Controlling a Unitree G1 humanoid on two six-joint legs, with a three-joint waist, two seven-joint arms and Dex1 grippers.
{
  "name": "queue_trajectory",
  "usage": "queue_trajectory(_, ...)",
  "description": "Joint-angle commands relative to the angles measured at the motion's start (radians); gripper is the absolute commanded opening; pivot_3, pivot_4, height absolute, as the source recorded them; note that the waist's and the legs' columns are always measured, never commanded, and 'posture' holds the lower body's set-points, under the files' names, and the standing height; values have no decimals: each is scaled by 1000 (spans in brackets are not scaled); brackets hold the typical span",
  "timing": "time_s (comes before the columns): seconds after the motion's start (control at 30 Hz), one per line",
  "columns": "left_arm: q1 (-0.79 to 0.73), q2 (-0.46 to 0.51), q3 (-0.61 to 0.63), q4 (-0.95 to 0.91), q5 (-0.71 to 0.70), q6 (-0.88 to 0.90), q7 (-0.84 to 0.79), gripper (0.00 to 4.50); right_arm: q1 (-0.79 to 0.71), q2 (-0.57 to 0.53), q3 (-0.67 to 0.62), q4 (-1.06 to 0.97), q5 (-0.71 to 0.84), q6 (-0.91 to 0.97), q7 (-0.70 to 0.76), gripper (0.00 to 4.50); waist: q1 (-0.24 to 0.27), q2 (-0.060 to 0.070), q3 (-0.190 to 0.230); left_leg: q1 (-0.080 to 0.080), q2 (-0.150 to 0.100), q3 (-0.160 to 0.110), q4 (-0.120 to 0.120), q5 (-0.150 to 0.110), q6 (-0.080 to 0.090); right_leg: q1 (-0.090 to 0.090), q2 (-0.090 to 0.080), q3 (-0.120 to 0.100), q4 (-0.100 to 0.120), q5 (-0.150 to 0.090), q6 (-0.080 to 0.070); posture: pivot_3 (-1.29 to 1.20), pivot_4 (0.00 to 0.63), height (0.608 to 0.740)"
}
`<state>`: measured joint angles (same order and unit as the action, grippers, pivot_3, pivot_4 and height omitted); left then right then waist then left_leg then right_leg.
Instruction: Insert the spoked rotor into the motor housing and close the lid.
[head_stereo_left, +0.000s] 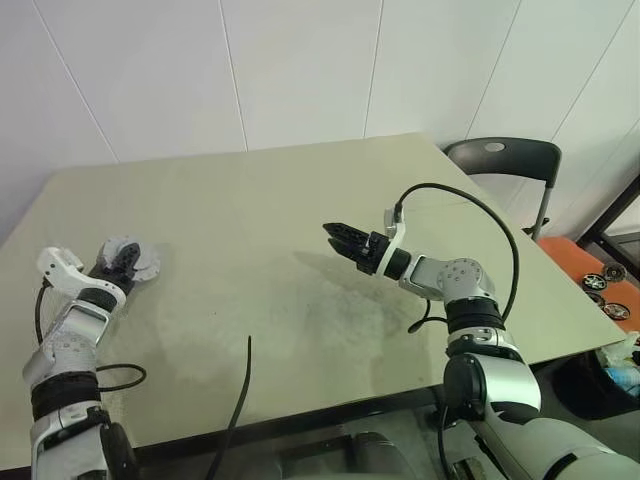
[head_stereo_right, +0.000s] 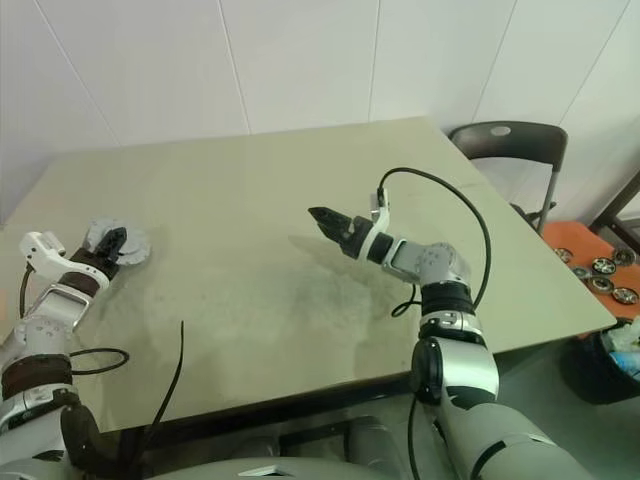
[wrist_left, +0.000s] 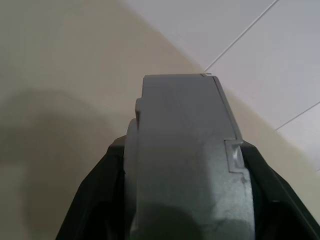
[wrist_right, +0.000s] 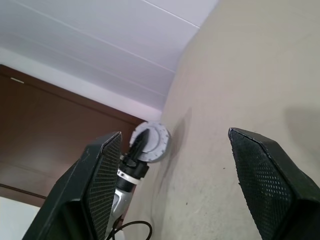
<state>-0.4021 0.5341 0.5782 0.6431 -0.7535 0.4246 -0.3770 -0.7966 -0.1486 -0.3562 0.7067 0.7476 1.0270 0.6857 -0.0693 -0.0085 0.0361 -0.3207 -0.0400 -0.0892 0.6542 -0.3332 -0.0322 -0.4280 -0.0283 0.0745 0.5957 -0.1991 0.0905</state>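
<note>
My left gripper (head_stereo_left: 118, 264) is at the table's left side, shut on a short round grey cylinder, the motor housing (head_stereo_left: 146, 264). The left wrist view looks at the housing's (wrist_left: 185, 110) thick grey edge, clamped between the two black fingers (wrist_left: 90, 200). From the right wrist view the housing's (wrist_right: 157, 142) round pale face has small notches around its rim; I cannot tell whether that face is the lid. The spoked rotor is out of view. My right gripper (head_stereo_left: 335, 237) hovers over the middle of the table, pointing left, open with nothing between its fingers.
The beige table (head_stereo_left: 250, 190) stands against a white panelled wall. A black chair (head_stereo_left: 500, 158) is at its back right corner. Lower on the right is an orange tray (head_stereo_left: 585, 262) with several small wheels. A black cable (head_stereo_left: 240, 400) crosses the front edge.
</note>
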Motion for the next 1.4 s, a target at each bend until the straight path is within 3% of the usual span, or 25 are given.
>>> queue_trajectory(0.03,-54,26,-16,23,50,-47,-44,2225,-7,4,-3,-42,6,-9,-8,3565,0,0,0,0,0,0,-1,0,0,0,-1,0,0,0,0,0,0,740)
queue_trajectory(0.37,-33,5,-36,8,108,-7,-79,2225,-3,5,8,-45,-10,-21,-14,3565,1,0,0,0,1,-3,-2,0,0,-1,-2,0,1,1,1,0,0,740)
queue_trajectory(0.6,-7,15,-39,-29,124,33,-88,4480,-4,8,14,-39,-11,-22,-11,3603,0,-1,0,0,1,-4,-3,0,0,-2,-3,0,1,1,2,0,0,740)
queue_trajectory(1.13,45,84,-11,-48,155,51,-103,4480,-7,17,30,-15,-27,-48,-9,3603,-1,-1,-1,0,1,-4,-3,0,0,-2,-3,0,2,1,2,0,0,740)
queue_trajectory(1.27,87,148,-12,-70,155,96,-139,4480,-9,19,32,-6,-31,-54,-8,3603,-2,-1,-1,0,1,-4,-4,0,0,-3,-3,0,2,1,2,0,0,740)
queue_trajectory(1.4,201,276,-61,-122,194,144,-273,4480,-13,20,38,6,-41,-62,-5,3603,-6,-1,-1,0,1,-3,-6,0,0,-4,-3,0,2,1,2,0,0,740)
